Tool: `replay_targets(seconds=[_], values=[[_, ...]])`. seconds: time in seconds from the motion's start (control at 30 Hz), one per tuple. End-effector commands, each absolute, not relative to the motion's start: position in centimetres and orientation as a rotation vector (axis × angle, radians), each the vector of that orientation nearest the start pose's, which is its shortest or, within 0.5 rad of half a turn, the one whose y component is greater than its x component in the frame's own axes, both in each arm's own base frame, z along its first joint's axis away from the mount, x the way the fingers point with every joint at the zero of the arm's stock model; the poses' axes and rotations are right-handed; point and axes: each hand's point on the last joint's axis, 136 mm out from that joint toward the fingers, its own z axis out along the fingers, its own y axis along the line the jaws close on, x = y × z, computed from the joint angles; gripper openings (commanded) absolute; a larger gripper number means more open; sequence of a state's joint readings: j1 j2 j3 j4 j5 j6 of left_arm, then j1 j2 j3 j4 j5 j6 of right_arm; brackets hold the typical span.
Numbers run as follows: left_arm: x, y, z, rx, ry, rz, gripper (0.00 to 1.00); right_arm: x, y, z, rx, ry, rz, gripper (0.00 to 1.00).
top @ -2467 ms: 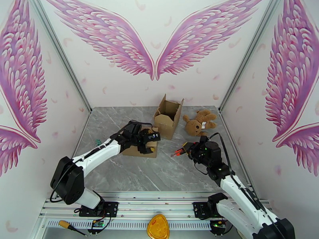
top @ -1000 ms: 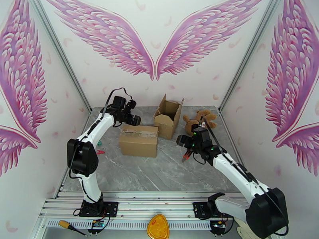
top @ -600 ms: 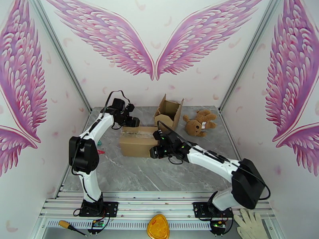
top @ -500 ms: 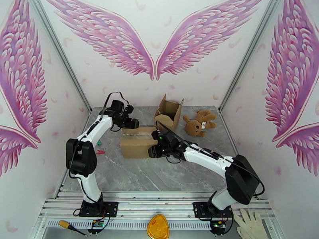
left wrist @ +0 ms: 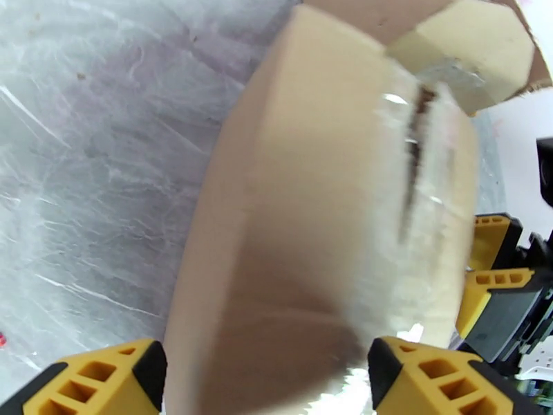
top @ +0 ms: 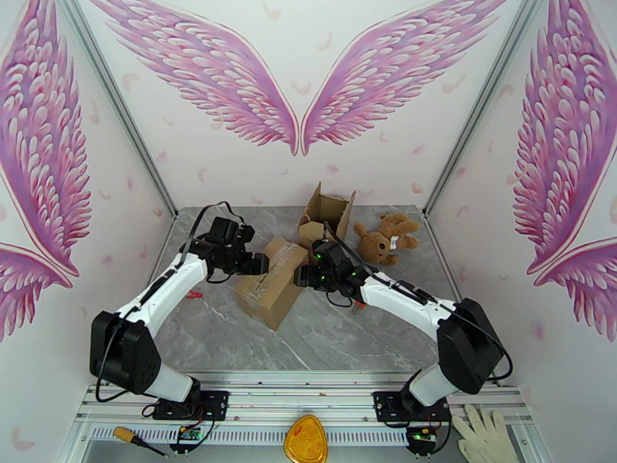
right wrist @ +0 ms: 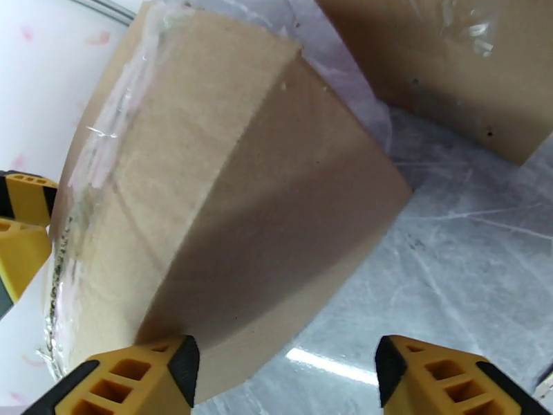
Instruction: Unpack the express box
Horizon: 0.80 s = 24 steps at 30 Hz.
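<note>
Steadying the box (top: pixel 270 287) looks to be your step, so get that right before you try to open it. It sits in the middle of the table (top: pixel 347 341), slit along the seam, skewed but flat, between both claws. The carton (top: pixel 330 217) is just behind it and the bear (top: pixel 386 237) is off to the right.

Your left claw (top: pixel 253 264) is at one end, fingers spread wide but not flush to both sides. They do not pinch it. Your right claw (top: pixel 302 276) is open: one finger lies against the box, and the other finger (right wrist: pixel 442 375) stands clear over bare table.

Keep the box flat with the tape seam (left wrist: pixel 415 153) up, then clamp it with the left, low on the walls. Only then bring the right to the seam's end. Smooth cardboard may slip, so press gently.
</note>
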State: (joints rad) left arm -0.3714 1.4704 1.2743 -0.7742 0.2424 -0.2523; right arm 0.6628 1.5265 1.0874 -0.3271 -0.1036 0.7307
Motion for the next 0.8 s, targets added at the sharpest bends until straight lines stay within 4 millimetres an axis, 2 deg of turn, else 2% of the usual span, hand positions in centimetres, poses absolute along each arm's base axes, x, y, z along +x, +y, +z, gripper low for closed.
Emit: replay_targets(seconds=[0.0, 0.13, 0.23, 0.43, 0.6, 0.77], values=[[34.6, -17.3, 21.9, 0.324, 2.472, -0.334, 0.87, 33.5, 27.5, 18.2, 0.179, 2.398, 0.812, 0.8], [34.4, -17.7, 22.2, 0.38, 2.475, -0.2, 0.88, 34.5, 28.1, 19.9, 0.169, 2.381, 0.766, 0.81], [34.1, -17.9, 21.6, 0.418, 2.485, -0.151, 0.88, 35.5, 28.5, 19.9, 0.189, 2.412, 0.7, 0.81], [33.4, -17.0, 20.3, 0.488, 2.505, -0.041, 0.9, 36.6, 31.2, 17.7, 0.107, 2.524, 0.634, 0.83], [33.5, -17.2, 18.8, 0.55, 2.548, -0.021, 0.92, 36.2, 30.7, 14.7, 0.102, 2.658, 0.447, 0.82], [33.3, -18.3, 17.4, 0.597, 2.575, -0.078, 0.94, 35.7, 30.6, 13.0, 0.097, 2.694, 0.402, 0.77]])
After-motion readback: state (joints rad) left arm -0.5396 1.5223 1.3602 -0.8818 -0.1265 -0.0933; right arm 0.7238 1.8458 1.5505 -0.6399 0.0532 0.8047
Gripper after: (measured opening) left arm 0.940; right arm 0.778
